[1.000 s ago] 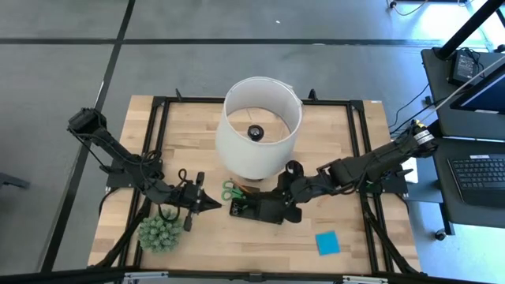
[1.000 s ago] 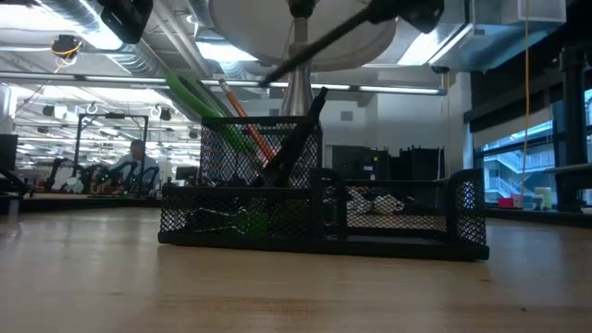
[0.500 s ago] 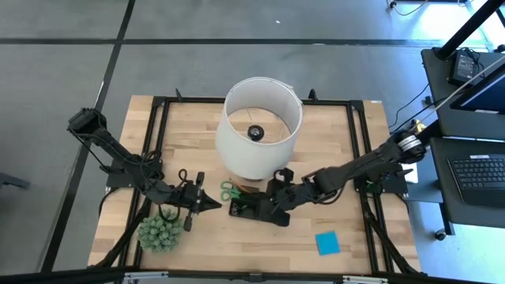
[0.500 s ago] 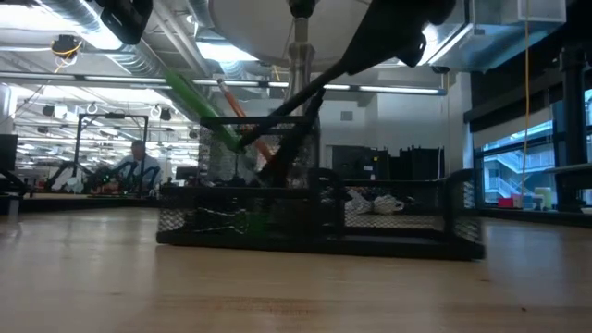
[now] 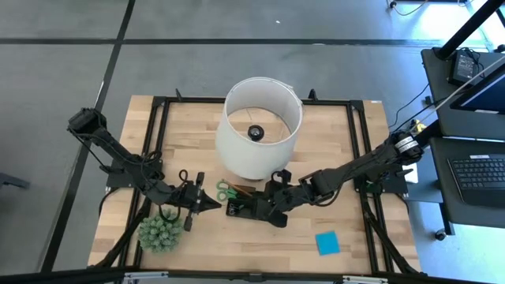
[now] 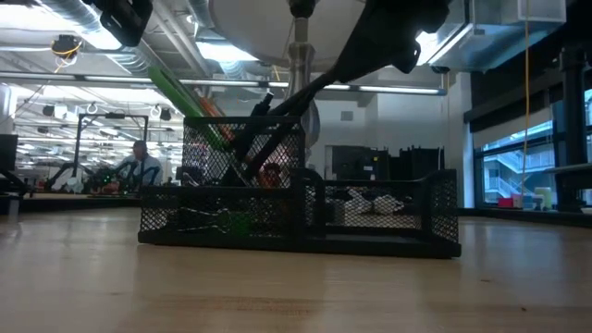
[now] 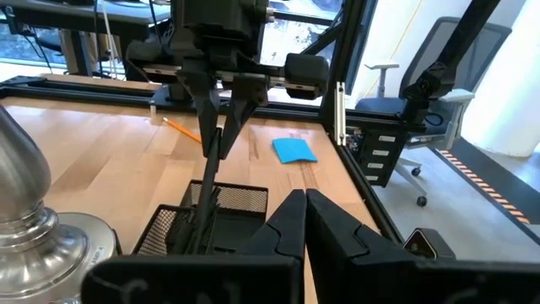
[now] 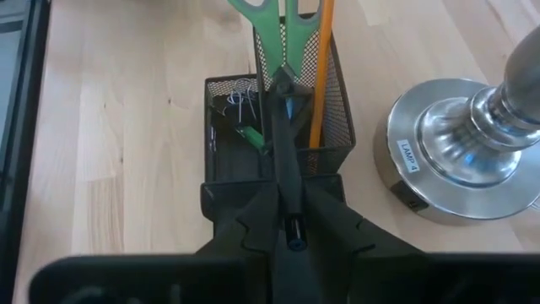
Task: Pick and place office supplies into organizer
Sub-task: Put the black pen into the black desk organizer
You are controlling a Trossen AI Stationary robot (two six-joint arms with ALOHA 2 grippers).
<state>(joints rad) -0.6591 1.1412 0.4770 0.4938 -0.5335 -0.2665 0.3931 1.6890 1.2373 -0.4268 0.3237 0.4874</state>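
Note:
The organizer (image 5: 254, 208) is a black mesh tray with a tall cup at its left end. Green-handled scissors (image 8: 278, 17) and an orange pencil (image 8: 321, 67) stand in the cup. Clips (image 8: 239, 100) and a small green eraser (image 8: 251, 135) lie in the low compartment. My right gripper (image 5: 274, 197) hovers over the organizer, shut on a thin dark pen (image 8: 281, 152) that slants into the cup. My left gripper (image 5: 211, 204) waits shut just left of the organizer. The blue sticky-note pad (image 5: 327, 242) lies flat on the table near the right front. My right gripper pinches the pen near its upper end (image 8: 291, 224) between the two fingers, with the pen running forward along them. The fingers come from the table's right, slanting down. The pen's lower end (image 8: 277, 93) is inside the mesh cup beside the scissors.
The white lampshade (image 5: 260, 126) stands just behind the organizer, its metal base (image 8: 456, 152) close to the cup. The spiky green plant ball (image 5: 158, 233) sits at the near left. Another orange pencil (image 7: 181, 129) lies on the table beyond my right gripper.
My right gripper has moved toward the table's left and down, and the pen has gone from above the cup's rim into the cup. The organizer has slid a little toward the table's left.

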